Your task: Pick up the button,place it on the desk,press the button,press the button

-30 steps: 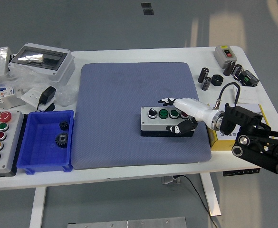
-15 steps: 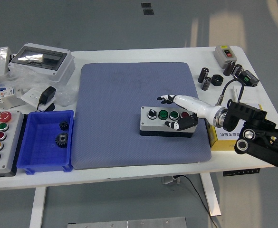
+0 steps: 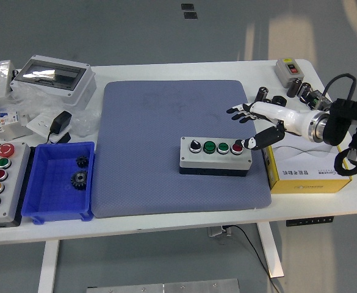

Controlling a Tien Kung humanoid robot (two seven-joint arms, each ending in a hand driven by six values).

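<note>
A grey button box (image 3: 215, 155) lies on the blue mat (image 3: 166, 122), right of centre. It has a black knob, two green buttons and a red button (image 3: 237, 147) at its right end. My right hand (image 3: 256, 127) hovers just past the box's right end, fingers spread, holding nothing. Its black thumb tip (image 3: 249, 144) is close beside the red button; I cannot tell if it touches. My left arm is not in view.
A second button box (image 3: 0, 180) lies at the left edge. A blue bin (image 3: 41, 210) with gears is beside it. A yellow-edged box (image 3: 309, 165) lies right of the mat. Small black parts (image 3: 270, 102) and a switch box (image 3: 288, 70) are at the back right.
My right hand has lifted off the button box and pulled back to the right and away. The arm has swung up, uncovering the yellow-edged box. The button box has not moved.
</note>
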